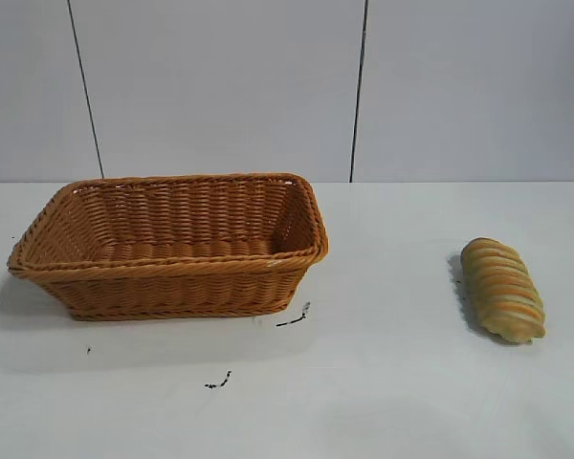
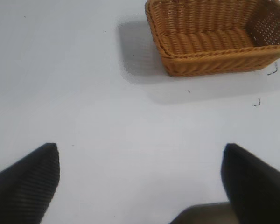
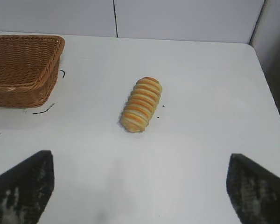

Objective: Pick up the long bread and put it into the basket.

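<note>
The long bread (image 1: pixel 502 289), a golden-brown and orange striped loaf, lies on the white table at the right; it also shows in the right wrist view (image 3: pixel 141 104). The orange-brown wicker basket (image 1: pixel 172 277) stands at the left and holds nothing; it shows in the left wrist view (image 2: pixel 214 60) and partly in the right wrist view (image 3: pixel 23 88). Neither arm shows in the exterior view. My right gripper (image 3: pixel 140 179) is open and empty, well short of the bread. My left gripper (image 2: pixel 141 172) is open and empty over bare table, away from the basket.
Small dark marks (image 1: pixel 294 317) lie on the table (image 1: pixel 383 382) just in front of the basket, with another (image 1: pixel 218 382) nearer the front. A grey panelled wall (image 1: pixel 220 86) stands behind. The table's edge (image 3: pixel 266 79) shows in the right wrist view.
</note>
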Tool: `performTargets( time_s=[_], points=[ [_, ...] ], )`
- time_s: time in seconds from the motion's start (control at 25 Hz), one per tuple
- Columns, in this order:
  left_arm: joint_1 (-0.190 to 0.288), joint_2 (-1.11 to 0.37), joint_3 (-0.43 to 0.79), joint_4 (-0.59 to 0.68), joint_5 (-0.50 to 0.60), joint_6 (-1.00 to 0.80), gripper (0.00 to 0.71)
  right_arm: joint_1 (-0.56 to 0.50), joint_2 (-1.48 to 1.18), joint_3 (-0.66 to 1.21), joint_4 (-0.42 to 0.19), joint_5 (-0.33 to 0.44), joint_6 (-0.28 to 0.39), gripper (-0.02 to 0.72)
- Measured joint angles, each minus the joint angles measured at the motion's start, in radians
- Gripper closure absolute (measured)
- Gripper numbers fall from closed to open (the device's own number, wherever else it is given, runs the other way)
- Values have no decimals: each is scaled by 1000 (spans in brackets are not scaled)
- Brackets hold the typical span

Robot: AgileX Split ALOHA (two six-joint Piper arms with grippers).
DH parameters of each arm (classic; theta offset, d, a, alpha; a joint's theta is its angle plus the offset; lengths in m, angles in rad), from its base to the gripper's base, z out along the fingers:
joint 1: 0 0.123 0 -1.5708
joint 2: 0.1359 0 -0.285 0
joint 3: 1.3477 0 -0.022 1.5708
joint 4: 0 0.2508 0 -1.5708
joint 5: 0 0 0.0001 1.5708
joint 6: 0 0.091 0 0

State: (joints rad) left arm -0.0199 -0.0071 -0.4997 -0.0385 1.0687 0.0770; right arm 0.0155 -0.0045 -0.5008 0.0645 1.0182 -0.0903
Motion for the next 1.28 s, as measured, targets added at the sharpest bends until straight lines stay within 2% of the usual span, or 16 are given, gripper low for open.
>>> performTargets(
  time_s=[0.6, 1.28],
  points=[
    [0, 0, 0, 0, 0, 0, 18, 0, 43, -21, 0, 2, 0, 14],
    [0, 0, 0, 0, 0, 0, 18, 0, 1151, -443, 4, -14, 0, 14]
  ],
)
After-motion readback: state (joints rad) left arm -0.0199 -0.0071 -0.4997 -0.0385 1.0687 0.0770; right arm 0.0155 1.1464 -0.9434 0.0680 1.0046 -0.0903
